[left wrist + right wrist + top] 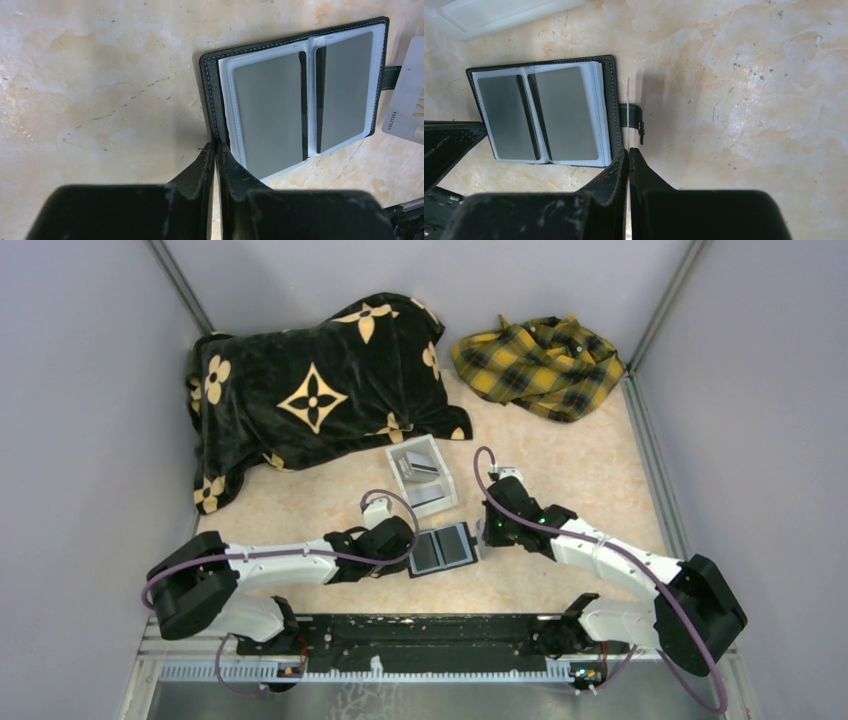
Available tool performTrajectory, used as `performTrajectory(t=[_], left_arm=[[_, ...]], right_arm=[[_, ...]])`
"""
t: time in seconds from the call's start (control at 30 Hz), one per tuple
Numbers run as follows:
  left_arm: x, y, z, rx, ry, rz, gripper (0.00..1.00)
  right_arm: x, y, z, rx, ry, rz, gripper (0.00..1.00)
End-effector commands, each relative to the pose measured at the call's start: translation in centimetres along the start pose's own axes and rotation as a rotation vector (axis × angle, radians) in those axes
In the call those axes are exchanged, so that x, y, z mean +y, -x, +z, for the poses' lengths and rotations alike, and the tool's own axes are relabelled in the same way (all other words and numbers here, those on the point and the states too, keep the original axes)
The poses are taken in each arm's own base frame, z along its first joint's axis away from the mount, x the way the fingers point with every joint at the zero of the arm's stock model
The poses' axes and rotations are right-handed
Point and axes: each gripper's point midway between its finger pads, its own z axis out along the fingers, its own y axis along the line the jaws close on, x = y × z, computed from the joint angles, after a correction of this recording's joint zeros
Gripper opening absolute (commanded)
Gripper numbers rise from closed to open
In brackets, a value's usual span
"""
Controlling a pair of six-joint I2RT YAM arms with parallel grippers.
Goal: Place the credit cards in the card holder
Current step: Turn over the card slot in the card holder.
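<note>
1. The left gripper [216, 150] has its jaws almost together, pinching the outer cover edge of the card holder [300, 95]. This is a small black stitched bifold wallet with clear-grey plastic sleeves, lying open and flat on the pale marbled table [100, 75].
2. The right gripper [629, 152] is clamped tight on a thin, pale-grey plastic credit card [407, 105]. The card stands on edge just beside the holder's far cover, above the short black strap clasp [633, 119].
3. The step in hand looks like feeding this card into a sleeve. The sleeve mouths appear to face the centre fold, so the card likely has to tip flat, cross the page and enter from the spine side. A firm left pinch should stop the holder sliding, and the card should go in square to the slot.
4. Just beyond the holder sits a clear-white rectangular open-top box [397, 478] holding the spare cards [422, 468].
5. Farthest back lie a black plush blanket with gold flowers [310, 390] and a yellow plaid cloth [540, 365].
</note>
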Motion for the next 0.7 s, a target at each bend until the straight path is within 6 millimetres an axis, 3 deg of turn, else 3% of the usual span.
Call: performTrajectory(t=[0.0, 0.27, 0.67], left_arm=[[1.9, -1.3, 0.5, 0.036, 0.073, 0.035, 0.12], [2.1, -1.3, 0.6, 0.036, 0.079, 0.038, 0.12], [2.3, -1.3, 0.6, 0.033, 0.085, 0.042, 0.12]], right_arm=[[1.1, 1.7, -0.9, -0.067, 0.04, -0.011, 0.0], [2.8, 1.9, -1.2, -0.069, 0.127, 0.006, 0.0], [3.5, 1.3, -0.3, -0.044, 0.165, 0.015, 0.0]])
